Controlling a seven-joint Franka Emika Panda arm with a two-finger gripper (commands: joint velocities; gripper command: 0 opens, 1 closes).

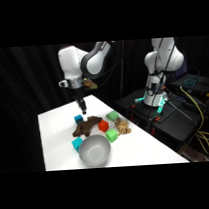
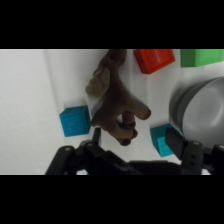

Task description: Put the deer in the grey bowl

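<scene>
**Current step: approach to grasp.** The deer (image 1: 88, 125) lies on the white desk (image 1: 54, 140), not yet lifted. It sits just beyond the grey bowl (image 1: 94, 149), which stands at the near edge of the desk with nothing visible inside it. The deer and the bowl are close together but do not appear to touch.

**Gripper position.** In the side view the gripper (image 1: 81, 105) hangs above the far-left end of the deer, clear of it. In the wrist view the deer (image 2: 114, 102) fills the centre of the picture, directly ahead of the jaws. The jaws appear spread wide: one finger stands at the lower left and the other at the lower right, with the deer's body between their lines. They hold nothing.

**Surrounding items.** Two teal blocks flank the deer: one on the far-left side (image 1: 79, 118) and one beside the bowl (image 1: 77, 143). A red block (image 1: 103, 125) lies just right of the deer, with green blocks (image 1: 112, 134) further right. A light tan plush toy (image 1: 124, 126) lies at the right end of the group.

**Next move, as judged.** Descend straight onto the deer's body, then close the jaws on the thickest part. The plush will compress, so a deep grasp is advisable. Keep the fingers clear of both teal blocks. After lifting, only a short carry toward the near edge is required to reach the bowl.
</scene>
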